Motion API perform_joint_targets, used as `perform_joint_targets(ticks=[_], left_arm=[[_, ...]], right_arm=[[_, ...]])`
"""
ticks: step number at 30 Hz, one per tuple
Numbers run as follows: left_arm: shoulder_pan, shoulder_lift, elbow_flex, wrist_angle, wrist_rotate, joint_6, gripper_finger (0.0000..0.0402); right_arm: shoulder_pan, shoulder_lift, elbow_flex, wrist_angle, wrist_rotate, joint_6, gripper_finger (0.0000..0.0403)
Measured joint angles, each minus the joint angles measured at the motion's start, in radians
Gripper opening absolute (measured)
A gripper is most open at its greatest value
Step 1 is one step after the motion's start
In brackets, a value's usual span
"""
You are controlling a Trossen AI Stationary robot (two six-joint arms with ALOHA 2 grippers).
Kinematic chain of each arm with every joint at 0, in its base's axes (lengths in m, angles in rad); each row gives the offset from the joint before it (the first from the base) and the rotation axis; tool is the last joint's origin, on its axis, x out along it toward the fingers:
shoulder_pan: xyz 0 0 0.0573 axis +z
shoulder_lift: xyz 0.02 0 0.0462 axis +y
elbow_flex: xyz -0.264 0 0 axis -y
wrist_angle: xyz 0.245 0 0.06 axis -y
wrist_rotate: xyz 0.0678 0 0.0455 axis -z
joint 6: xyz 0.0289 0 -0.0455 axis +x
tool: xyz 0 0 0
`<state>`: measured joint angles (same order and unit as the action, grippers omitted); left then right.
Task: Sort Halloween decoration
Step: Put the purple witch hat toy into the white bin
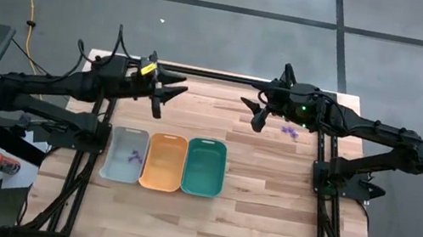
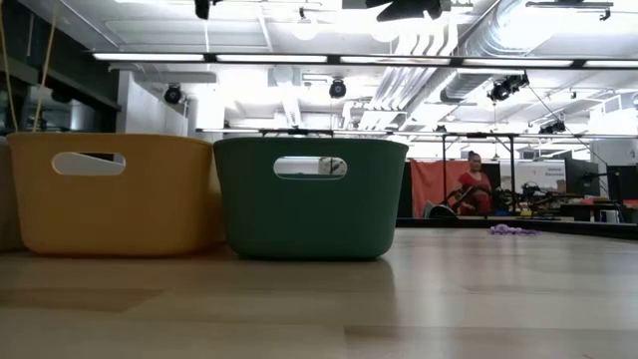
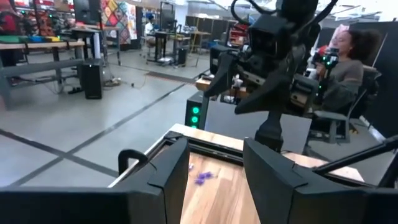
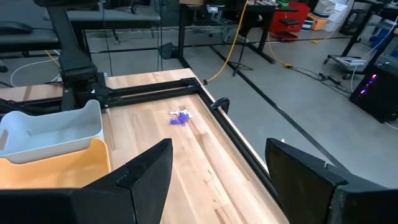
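Purple decoration pieces [image 1: 288, 131] lie on the wood table under my right arm; they also show in the low view [image 2: 513, 230] and the left wrist view [image 3: 204, 177]. One purple piece [image 1: 134, 157] lies in the grey tray [image 1: 121, 174]. More purple and white pieces [image 4: 180, 118] lie near the table's far left corner. My left gripper [image 1: 168, 92] hangs open above the far left of the table, its fingers [image 3: 163, 177] with nothing between them. My right gripper [image 1: 252, 110] hangs open above the far right, facing it.
Grey, orange [image 1: 164, 162] and teal [image 1: 204, 167] trays stand side by side left of the table's middle. A black rail [image 1: 218, 77] runs along the far edge. People sit in the room beyond [image 2: 473, 185].
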<state>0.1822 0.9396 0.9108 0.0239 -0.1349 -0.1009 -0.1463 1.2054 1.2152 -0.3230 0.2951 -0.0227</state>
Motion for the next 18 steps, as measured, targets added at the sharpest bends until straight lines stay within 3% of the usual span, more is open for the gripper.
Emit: perform_joint_targets(ticks=[5, 8, 11, 14, 18], left_arm=[[0.000, 0.004, 0.000, 0.008, 0.000, 0.015, 0.0142], [0.000, -0.006, 0.000, 0.006, -0.001, 0.008, 0.0143], [0.000, -0.012, 0.000, 0.005, -0.004, 0.007, 0.0143], [0.000, -0.013, 0.000, 0.005, -0.005, 0.007, 0.0143], [0.000, -0.013, 0.000, 0.004, -0.005, 0.007, 0.0143]], right_arm=[[0.000, 0.000, 0.000, -0.010, 0.012, 0.024, 0.0252], [-0.011, 0.000, 0.000, -0.135, 0.157, 0.106, 0.0252], [-0.083, 0.004, -0.005, -0.381, 0.277, 0.292, 0.0252], [-0.215, 0.008, -0.059, -0.595, 0.237, 0.480, 0.0252], [-0.407, 0.014, -0.204, -0.645, 0.111, 0.620, 0.0252]])
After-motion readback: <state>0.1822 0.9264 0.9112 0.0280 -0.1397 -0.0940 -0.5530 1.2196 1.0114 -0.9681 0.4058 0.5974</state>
